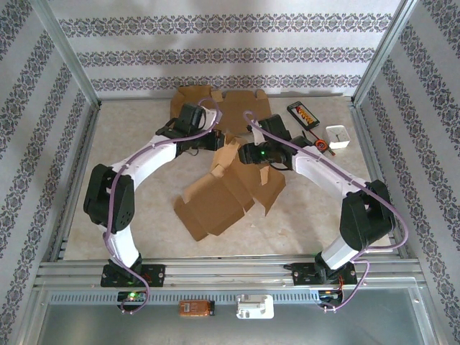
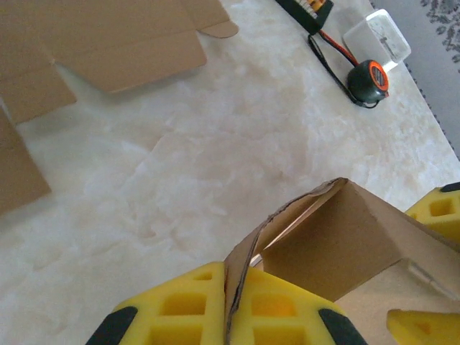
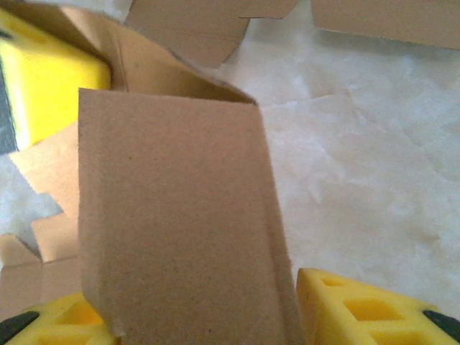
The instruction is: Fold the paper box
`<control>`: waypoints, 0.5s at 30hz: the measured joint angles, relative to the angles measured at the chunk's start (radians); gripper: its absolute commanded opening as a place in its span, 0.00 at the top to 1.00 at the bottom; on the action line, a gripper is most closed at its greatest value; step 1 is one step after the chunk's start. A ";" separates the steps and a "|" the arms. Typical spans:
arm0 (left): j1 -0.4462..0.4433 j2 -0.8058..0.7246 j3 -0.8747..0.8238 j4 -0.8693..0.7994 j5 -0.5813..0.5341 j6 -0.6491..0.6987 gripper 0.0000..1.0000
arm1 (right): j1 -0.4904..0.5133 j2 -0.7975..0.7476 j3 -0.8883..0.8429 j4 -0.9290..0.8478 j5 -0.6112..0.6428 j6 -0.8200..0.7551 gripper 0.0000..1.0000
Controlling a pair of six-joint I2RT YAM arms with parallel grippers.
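Paper box (image 1: pixel 230 198) lies half-formed just on the arms' side of the spare cardboard sheet (image 1: pixel 237 108). Left gripper (image 2: pixel 233 305) is pinched tight on a raised wall edge; right gripper (image 3: pixel 208 323) straddles a flap, its grip impossible to judge. Opposed pulls could tear the ragged edge, or the flap could slip and spring back.
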 measured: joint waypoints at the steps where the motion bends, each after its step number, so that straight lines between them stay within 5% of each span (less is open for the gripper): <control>1: -0.002 -0.017 -0.032 0.017 -0.011 -0.019 1.00 | 0.006 0.000 0.000 0.000 0.013 -0.001 0.49; 15: -0.031 -0.196 -0.402 0.286 -0.150 -0.307 1.00 | 0.111 -0.007 -0.095 0.077 0.169 -0.084 0.45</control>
